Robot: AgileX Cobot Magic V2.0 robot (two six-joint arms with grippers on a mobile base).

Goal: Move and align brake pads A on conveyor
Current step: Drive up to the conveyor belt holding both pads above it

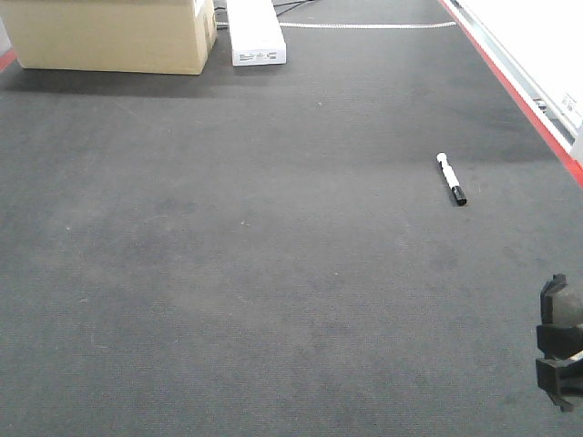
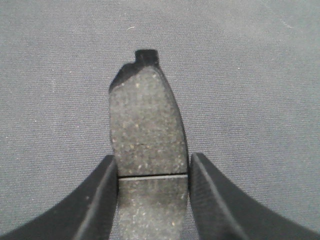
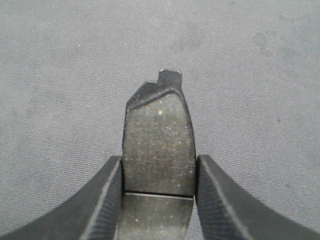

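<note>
L gripper (image 2: 152, 161) clamps a brake pad (image 2: 145, 125), R gripper (image 3: 159, 162) a second pad (image 3: 160, 137): grey speckled faces, centre groove, dark far-end tab, prob. backing.

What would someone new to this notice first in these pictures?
The left claw clamps a brake pad and the right claw a second brake pad, each in the lower middle of its wrist view. In the front view, a black-and-white marker pen lies right of centre on the wide dark conveyor.
</note>
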